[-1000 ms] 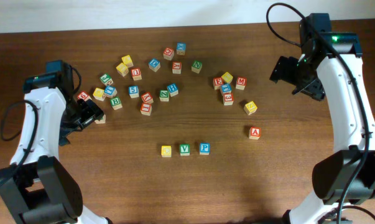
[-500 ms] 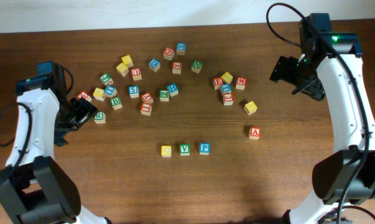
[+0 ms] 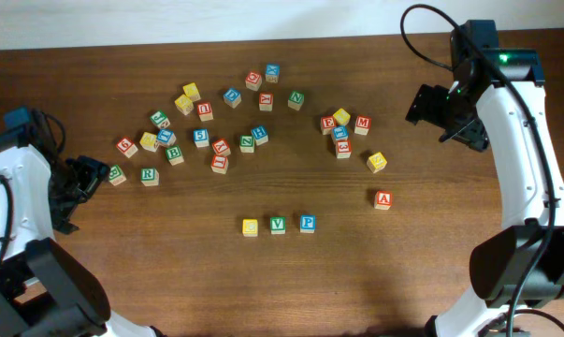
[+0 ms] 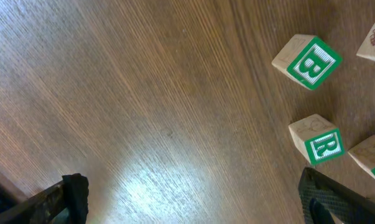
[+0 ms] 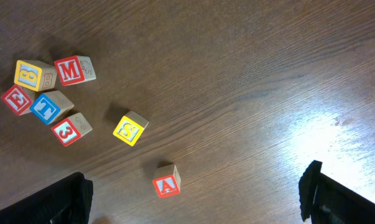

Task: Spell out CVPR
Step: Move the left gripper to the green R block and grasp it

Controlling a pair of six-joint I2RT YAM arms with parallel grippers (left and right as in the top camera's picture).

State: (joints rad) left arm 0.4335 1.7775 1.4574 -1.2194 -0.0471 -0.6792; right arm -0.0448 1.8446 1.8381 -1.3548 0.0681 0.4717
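Note:
Three letter cubes stand in a row at the front middle of the table: a yellow-faced one (image 3: 251, 227), a green V (image 3: 278, 224) and a blue P (image 3: 307, 223). The green R cube (image 3: 149, 175) (image 4: 318, 142) lies on its own at the left, next to a green B cube (image 4: 308, 61). My left gripper (image 3: 85, 178) (image 4: 193, 208) is open over bare wood, left of the R cube and not touching it. Far to the right, my right gripper (image 3: 442, 117) (image 5: 196, 205) is also open and holds nothing.
Several loose letter cubes (image 3: 221, 145) are scattered across the back middle. A small cluster (image 3: 342, 131) (image 5: 47, 93) lies at the right with a yellow cube (image 5: 130, 129) near it. The red A cube (image 3: 383, 198) (image 5: 166, 180) sits alone. Another green cube (image 3: 117, 174) lies left of R.
My left arm has drawn back to the left, away from the cube pile, uncovering the R cube and a green cube beside it. The right arm has not moved.

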